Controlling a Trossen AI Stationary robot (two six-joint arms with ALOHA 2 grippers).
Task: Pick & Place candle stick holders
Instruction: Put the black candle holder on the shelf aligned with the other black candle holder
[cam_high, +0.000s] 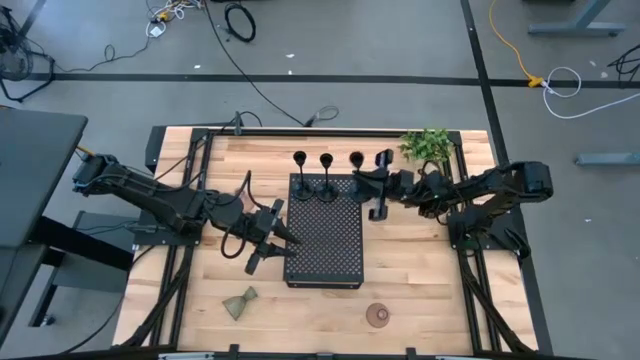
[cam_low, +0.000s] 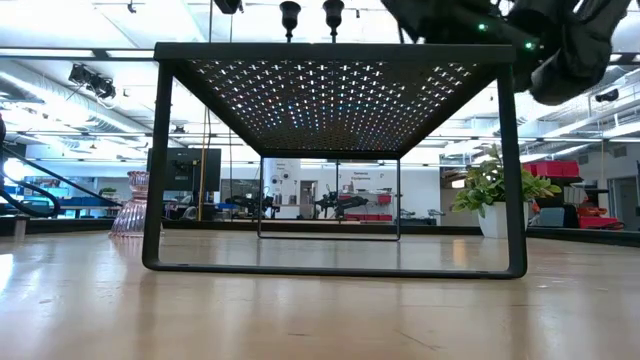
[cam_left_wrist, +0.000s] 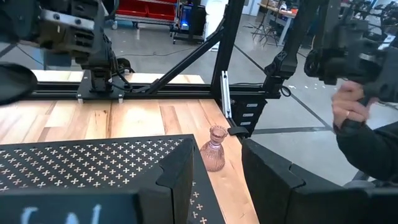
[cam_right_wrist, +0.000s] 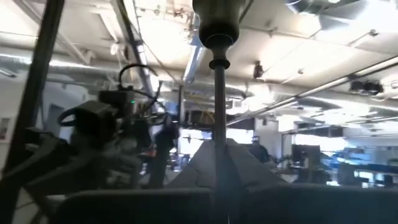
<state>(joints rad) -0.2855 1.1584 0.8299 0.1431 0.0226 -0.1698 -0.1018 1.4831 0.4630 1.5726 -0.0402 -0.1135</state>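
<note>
My wooden table (cam_high: 420, 280) carries the black perforated tray (cam_high: 325, 240) at its middle, a leafy plant (cam_high: 428, 145) at the far right corner, an olive-green hourglass holder (cam_high: 240, 302) lying on its side near the front, and a pinkish glass holder (cam_high: 378, 315) near the front edge.

Both arms matte black, chunky jointed links, black cables looping along them. Left gripper (cam_high: 268, 240): two flat, angular black fingers (cam_left_wrist: 273, 180) with stepped inner edges; pale blurred lettering on the block to the left of them in its wrist view. Right gripper (cam_high: 380, 190): same dark fingers, meeting in a wedge shape in its wrist view. Small green indicator lights on the right arm's housing in the low view.
</note>
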